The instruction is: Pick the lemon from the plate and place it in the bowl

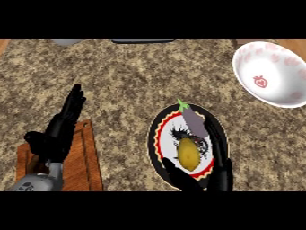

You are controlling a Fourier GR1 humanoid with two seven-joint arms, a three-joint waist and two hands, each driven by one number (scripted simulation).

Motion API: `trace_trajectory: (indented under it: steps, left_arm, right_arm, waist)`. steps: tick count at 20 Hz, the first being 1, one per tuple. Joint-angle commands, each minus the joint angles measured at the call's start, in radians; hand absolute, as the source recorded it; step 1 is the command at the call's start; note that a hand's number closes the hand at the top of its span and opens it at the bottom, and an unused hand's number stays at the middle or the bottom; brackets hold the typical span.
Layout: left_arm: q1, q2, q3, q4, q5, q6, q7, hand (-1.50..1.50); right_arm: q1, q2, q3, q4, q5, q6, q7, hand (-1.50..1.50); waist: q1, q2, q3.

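Observation:
A yellow lemon [189, 153] lies on a round plate [159, 134] with a red and black rim, low in the middle of the head view. A purple eggplant [192, 117] with a green stem lies just above the lemon on the same plate. My right hand [216, 168] reaches over the plate's lower right, fingers stretched along the lemon's right side and thumb below its left; it stands open around the lemon. The white bowl [274, 74] with strawberry prints sits at the upper right. My left hand [61, 128] rests open at the left, fingers up.
A wooden cutting board [88, 157] lies under my left forearm at the lower left. A grey object [66, 42] and a dark flat object [143, 41] sit at the counter's far edge. Wooden floor strips show at both upper corners.

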Motion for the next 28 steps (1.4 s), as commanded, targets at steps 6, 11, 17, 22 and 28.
trace_trajectory:
  steps: [6,11,17,22,28]
  left_arm:
    - [-0.026,-0.012,0.007,0.015,0.003,-0.009,0.017,0.0]
    - [-0.054,-0.002,0.014,0.012,0.001,-0.025,0.041,0.0]
    - [-0.054,-0.023,0.011,0.032,-0.007,-0.024,0.048,0.0]
    - [-0.014,-0.039,-0.001,0.013,-0.037,-0.027,0.01,0.0]
    - [0.014,-0.05,0.024,-0.045,-0.049,-0.047,0.037,0.0]
  right_arm:
    - [0.176,0.025,-0.008,-0.29,0.517,0.176,0.497,-1.5]
    - [0.074,0.028,0.015,-0.39,0.563,0.394,0.823,-1.5]
    - [0.034,0.029,0.056,-0.409,0.573,0.582,1.07,-1.5]
    - [-0.045,0.029,-0.006,-0.362,0.482,0.653,1.127,-1.5]
    - [-0.025,0.013,-0.054,-0.321,0.389,0.623,1.014,-1.5]
  waist:
    - [0.014,0.005,-0.004]
    - [0.036,0.009,0.0]
    - [0.037,0.009,0.001]
    - [0.039,0.008,0.002]
    - [0.038,0.008,0.002]
